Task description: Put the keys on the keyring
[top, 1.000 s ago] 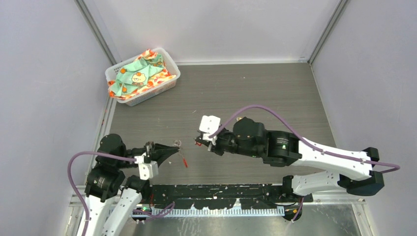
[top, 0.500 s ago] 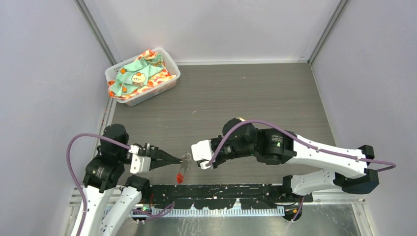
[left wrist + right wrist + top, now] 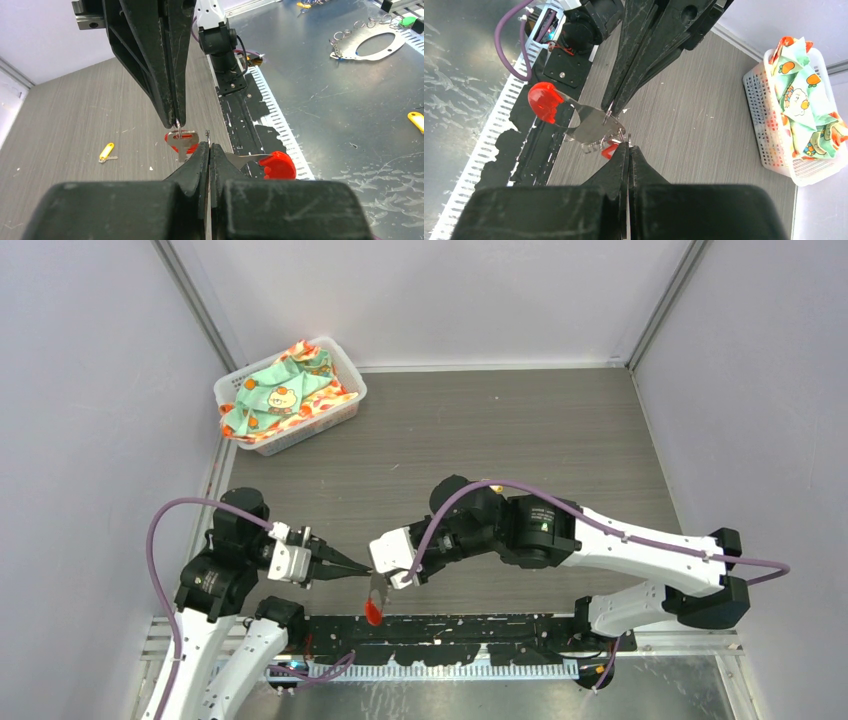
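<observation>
Grey table (image 3: 560, 430); L jaws clamped on keyring, R jaws on a key's small ring, red key (image 3: 374, 608) dangling beneath

The left arm (image 3: 195, 665) and right arm (image 3: 650, 545) had white link shells and black joint housings. A purple cable (image 3: 495, 482) looped along each arm. The left gripper (image 3: 362, 569) and right gripper (image 3: 378, 575) carried black, tapered, scuffed fingers (image 3: 150, 60).

Grey wood-grain tabletop (image 3: 520, 430): matt, finely ribbed. Silver metal key with red plastic head (image 3: 589, 125): glossy, smooth. White plastic lattice basket (image 3: 300, 437); printed cloth (image 3: 285, 390), soft.
</observation>
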Controlling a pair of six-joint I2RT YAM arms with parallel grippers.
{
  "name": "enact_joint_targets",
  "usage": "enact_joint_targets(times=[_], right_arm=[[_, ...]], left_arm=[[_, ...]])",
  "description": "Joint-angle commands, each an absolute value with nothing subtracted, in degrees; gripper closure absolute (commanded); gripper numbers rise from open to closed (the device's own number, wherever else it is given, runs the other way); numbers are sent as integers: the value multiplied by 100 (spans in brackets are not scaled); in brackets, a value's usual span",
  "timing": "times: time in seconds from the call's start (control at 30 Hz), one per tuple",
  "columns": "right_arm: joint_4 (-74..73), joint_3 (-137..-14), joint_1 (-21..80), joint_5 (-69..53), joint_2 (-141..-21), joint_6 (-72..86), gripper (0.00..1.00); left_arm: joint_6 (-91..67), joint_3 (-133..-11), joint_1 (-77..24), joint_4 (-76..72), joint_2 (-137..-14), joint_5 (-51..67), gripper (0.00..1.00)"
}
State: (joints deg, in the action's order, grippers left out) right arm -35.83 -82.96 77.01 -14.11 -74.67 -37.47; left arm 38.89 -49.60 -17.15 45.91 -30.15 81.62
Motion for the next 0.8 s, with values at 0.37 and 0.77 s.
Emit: enact_joint_targets(times=[0.37, 0.77], right_arm=[[-3529, -8709, 7688, -1567, -7602, -3923, 99], [-3763, -8909, 7683, -1820, -7717, -4034, 99]], left_arm=[[3790, -4947, -1723, 4570, -3058, 8106, 100], [3817, -5027, -1723, 4577, -3129, 7965, 100]])
